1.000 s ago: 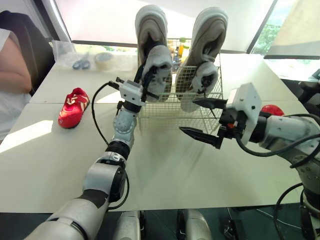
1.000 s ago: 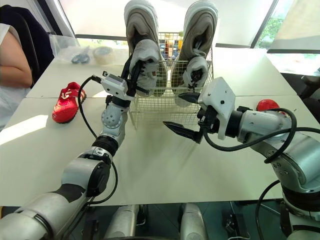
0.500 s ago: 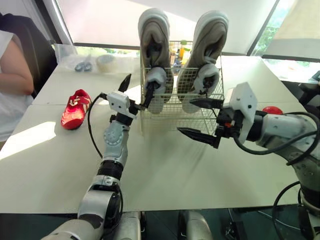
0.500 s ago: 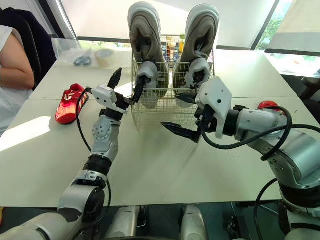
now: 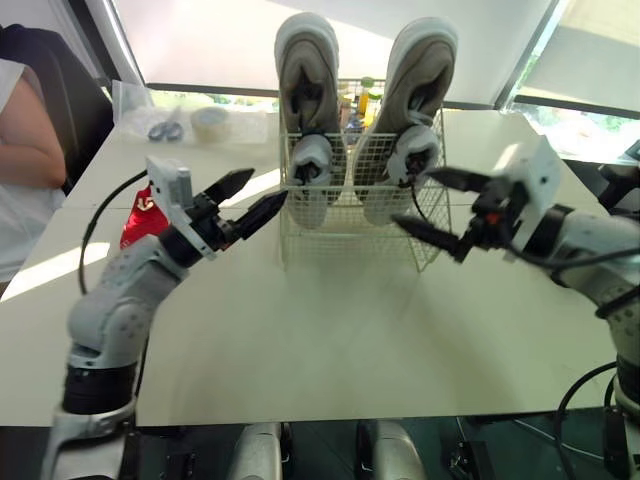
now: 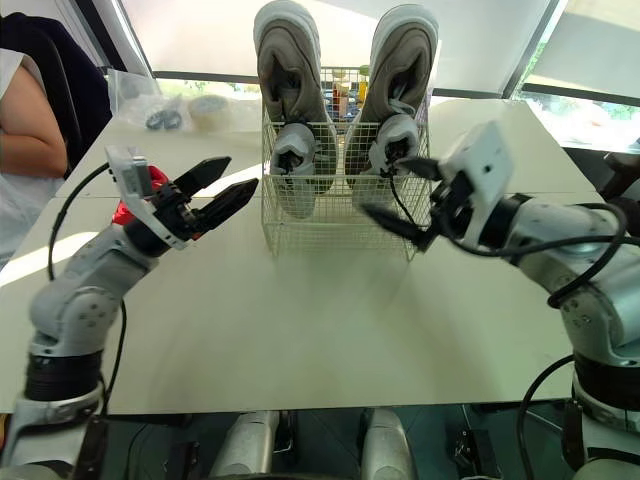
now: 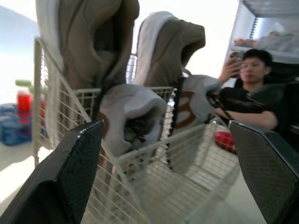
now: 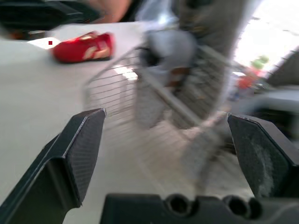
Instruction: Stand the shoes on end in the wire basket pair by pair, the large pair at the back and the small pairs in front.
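A wire basket [image 5: 350, 225] stands at the middle of the table. Two large grey-beige shoes [image 5: 305, 70] [image 5: 420, 70] stand on end at its back. Two small grey shoes [image 5: 310, 170] [image 5: 412, 160] stand in front of them, toes down. My left gripper [image 5: 268, 185] is open and empty, just left of the basket's front corner. My right gripper [image 5: 412, 196] is open and empty at the basket's right front, close to the right small shoe. A small red shoe [image 8: 84, 46] lies on the table to the left, partly hidden behind my left wrist [image 5: 135, 225].
A person's arm [image 5: 25, 150] rests at the table's left edge. A tape roll [image 5: 208, 120] and scissors [image 5: 160, 130] lie at the back left. Bottles [image 5: 365, 95] stand behind the basket. Another person [image 7: 252, 70] sits beyond the table's right side, near a red object [image 7: 226, 140].
My left gripper opened, let go of the left small grey shoe, which now stands in the basket, and drew back to the left. My right gripper shifted right and up.
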Robot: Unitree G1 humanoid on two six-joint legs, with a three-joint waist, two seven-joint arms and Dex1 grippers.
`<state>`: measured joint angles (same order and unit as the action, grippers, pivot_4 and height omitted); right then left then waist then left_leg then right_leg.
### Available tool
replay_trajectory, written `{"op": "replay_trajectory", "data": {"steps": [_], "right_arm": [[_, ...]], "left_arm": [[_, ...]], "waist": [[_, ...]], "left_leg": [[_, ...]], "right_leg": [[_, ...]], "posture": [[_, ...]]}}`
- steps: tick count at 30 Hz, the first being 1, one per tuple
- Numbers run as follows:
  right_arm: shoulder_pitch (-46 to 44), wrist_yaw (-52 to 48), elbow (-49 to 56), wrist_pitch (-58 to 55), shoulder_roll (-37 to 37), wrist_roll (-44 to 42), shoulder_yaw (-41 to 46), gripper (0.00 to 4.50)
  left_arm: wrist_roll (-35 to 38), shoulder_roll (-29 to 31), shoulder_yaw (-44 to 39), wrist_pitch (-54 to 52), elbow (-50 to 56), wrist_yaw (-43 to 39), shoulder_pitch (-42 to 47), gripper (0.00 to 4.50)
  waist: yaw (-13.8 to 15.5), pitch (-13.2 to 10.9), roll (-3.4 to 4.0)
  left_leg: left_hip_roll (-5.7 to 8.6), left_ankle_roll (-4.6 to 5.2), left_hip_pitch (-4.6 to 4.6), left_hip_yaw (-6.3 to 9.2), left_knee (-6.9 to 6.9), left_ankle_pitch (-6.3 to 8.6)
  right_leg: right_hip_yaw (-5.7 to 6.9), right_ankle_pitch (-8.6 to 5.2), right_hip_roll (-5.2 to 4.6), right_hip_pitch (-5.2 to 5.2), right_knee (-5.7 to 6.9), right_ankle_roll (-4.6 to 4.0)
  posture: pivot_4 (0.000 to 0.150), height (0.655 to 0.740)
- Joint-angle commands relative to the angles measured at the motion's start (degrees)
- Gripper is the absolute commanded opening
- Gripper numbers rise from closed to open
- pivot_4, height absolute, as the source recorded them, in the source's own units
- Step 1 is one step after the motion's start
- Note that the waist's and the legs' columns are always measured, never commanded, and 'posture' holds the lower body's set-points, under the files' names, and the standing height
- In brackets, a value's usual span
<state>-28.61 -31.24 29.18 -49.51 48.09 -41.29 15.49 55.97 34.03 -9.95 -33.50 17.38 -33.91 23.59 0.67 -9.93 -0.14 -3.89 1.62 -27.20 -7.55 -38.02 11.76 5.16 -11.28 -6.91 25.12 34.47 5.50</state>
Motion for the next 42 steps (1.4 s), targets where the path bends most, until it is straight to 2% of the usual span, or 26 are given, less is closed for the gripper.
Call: {"op": "replay_trajectory", "data": {"steps": [1, 6, 11, 15, 26, 33, 40, 41, 42], "right_arm": [[-0.4, 5.0, -5.1, 1.3, 2.4, 4.9, 7.6, 4.5], [5.2, 7.5, -14.6, 2.4, 4.8, 11.6, 12.5, 4.5], [12.1, 6.5, -26.8, 6.0, 6.4, 17.3, 13.8, 4.5], [13.0, 3.5, -38.2, 10.7, 7.7, 19.9, 13.6, 4.5], [1.9, -4.3, -64.2, 20.9, 8.8, 24.5, 7.5, 4.5], [-6.0, -4.5, -79.9, 27.9, 8.1, 28.9, 3.0, 4.5], [-11.0, -5.2, -89.8, 33.1, 6.5, 30.9, 0.9, 4.5], [-11.5, -5.4, -90.6, 33.2, 6.2, 30.8, 1.0, 3.97], [-12.0, -5.6, -91.3, 33.3, 6.1, 30.8, 0.9, 3.68]], "left_arm": [[9.9, 5.8, -2.5, -9.2, 3.4, -5.8, 1.8, 4.37], [11.9, 8.9, -0.3, -14.2, 4.9, -9.9, 2.9, 4.37], [6.7, 7.7, 4.2, -13.0, 5.5, -12.6, 2.2, 4.37], [3.3, 5.8, 6.4, -12.1, 4.9, -12.5, 3.1, 4.37], [-3.5, 2.3, 9.7, -11.6, 4.2, -12.3, 4.2, 4.37], [-5.6, 1.3, 9.9, -12.1, 4.5, -12.2, 4.6, 4.37], [-6.9, 1.9, 9.5, -12.3, 4.6, -12.3, 4.6, 4.37], [-7.0, 1.8, 9.4, -12.3, 4.6, -12.3, 4.7, 4.5], [-7.2, 1.8, 9.4, -12.3, 4.7, -12.2, 4.7, 4.5]], "waist": [[0.1, 0.0, 0.02], [0.1, 0.0, 0.0], [0.0, 0.0, 0.03], [-0.1, 0.0, 0.09], [-0.8, 0.0, 0.16], [-0.9, 0.0, 0.18], [-1.3, 0.0, 0.17], [-1.4, 0.0, 0.17], [-1.4, 0.0, 0.17]], "left_leg": [[0.01, 0.02, -0.04, -0.07, 0.0, -0.04], [0.04, -0.08, -0.05, -0.15, 0.0, -0.01], [0.05, -0.05, -0.04, -0.18, 0.01, -0.04], [0.05, 0.0, -0.03, -0.18, 0.01, -0.1], [0.04, -0.01, 0.02, -0.15, 0.03, -0.13], [0.06, -0.04, 0.03, -0.13, 0.02, -0.16], [0.07, -0.08, 0.21, -0.12, 0.02, -0.18], [0.07, -0.08, 0.27, -0.12, 0.02, -0.18], [0.07, -0.08, 0.33, -0.12, 0.03, -0.18]], "right_leg": [[0.0, 0.0, 0.0, 0.05, 0.0, 0.0], [0.01, 0.0, 0.02, -0.02, -0.03, 0.0], [0.0, 0.0, 0.02, -0.02, -0.03, 0.0], [0.0, 0.0, 0.03, -0.02, -0.02, 0.01], [0.0, 0.0, 0.05, -0.05, -0.02, 0.03], [0.0, 0.0, 0.06, -0.1, -0.02, 0.05], [0.0, 0.01, 0.05, -0.31, -0.03, 0.09], [0.0, 0.01, 0.05, -0.35, -0.04, 0.09], [0.0, 0.01, 0.06, -0.42, -0.05, 0.08]], "posture": [[0.15, 0.74], [0.15, 0.74], [0.15, 0.74], [0.15, 0.74], [0.15, 0.74], [0.15, 0.74], [0.15, 0.74], [0.15, 0.74], [0.15, 0.74]]}}
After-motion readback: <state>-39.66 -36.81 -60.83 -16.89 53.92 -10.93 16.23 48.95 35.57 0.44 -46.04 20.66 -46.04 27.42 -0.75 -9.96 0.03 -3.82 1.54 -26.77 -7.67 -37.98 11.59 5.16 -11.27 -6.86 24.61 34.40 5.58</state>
